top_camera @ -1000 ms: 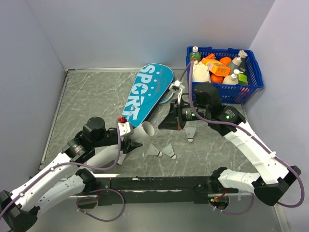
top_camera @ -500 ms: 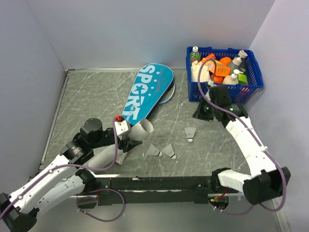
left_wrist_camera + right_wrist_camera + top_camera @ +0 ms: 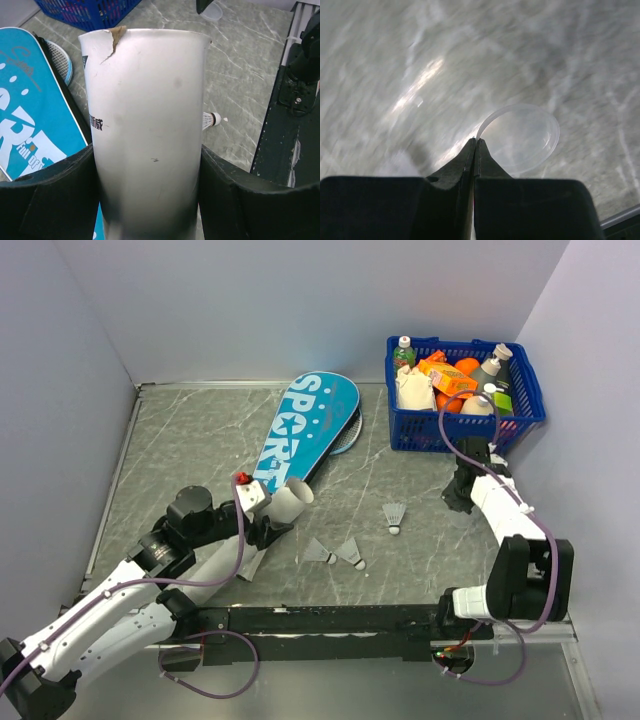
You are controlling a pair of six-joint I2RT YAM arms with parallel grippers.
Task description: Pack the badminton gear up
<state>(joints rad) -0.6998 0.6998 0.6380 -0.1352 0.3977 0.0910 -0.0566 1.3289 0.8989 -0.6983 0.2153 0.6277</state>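
My left gripper (image 3: 262,523) is shut on the long white tube (image 3: 285,505), which lies tilted with its open, torn end toward the blue SPORT bag (image 3: 305,435). In the left wrist view the tube (image 3: 145,100) fills the space between both fingers (image 3: 50,200). A racket head (image 3: 350,432) pokes out beside the bag. Three shuttlecocks lie on the table: one (image 3: 394,516) in the middle, two (image 3: 318,552) (image 3: 350,553) nearer the front. My right gripper (image 3: 457,498) is shut (image 3: 476,142) and empty, close above a clear round lid (image 3: 520,137) on the table.
The blue mesh basket (image 3: 520,425) of bottles and orange items stands at the back right, just beyond my right gripper. Walls close off the left, back and right. The black base rail (image 3: 330,620) runs along the front edge.
My right arm has swung from beside the bag to the right, ending in front of the basket near the right wall. My left gripper has shifted slightly with the tube.
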